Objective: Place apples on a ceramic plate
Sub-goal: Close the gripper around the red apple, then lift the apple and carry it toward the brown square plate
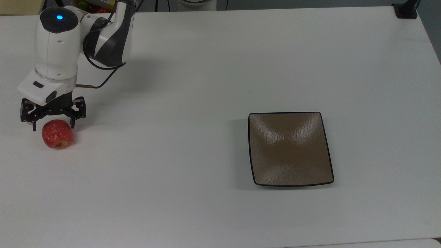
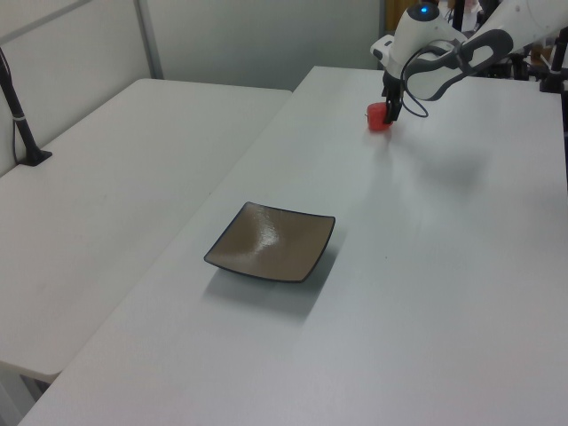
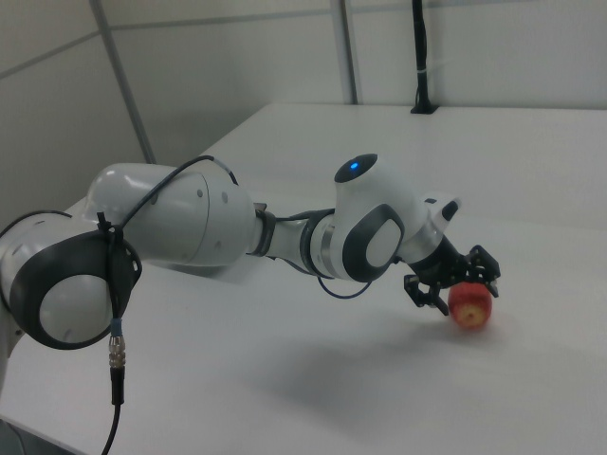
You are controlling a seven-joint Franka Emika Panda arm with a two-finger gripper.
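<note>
step: reach for the apple (image 1: 57,133), not gripped yet
gripper (image 1: 52,118): spread wide, empty, just above the apple
next: lower, close, carry to ceramic plate (image 1: 290,148), well apart across the table (image 1: 193,69)
</note>
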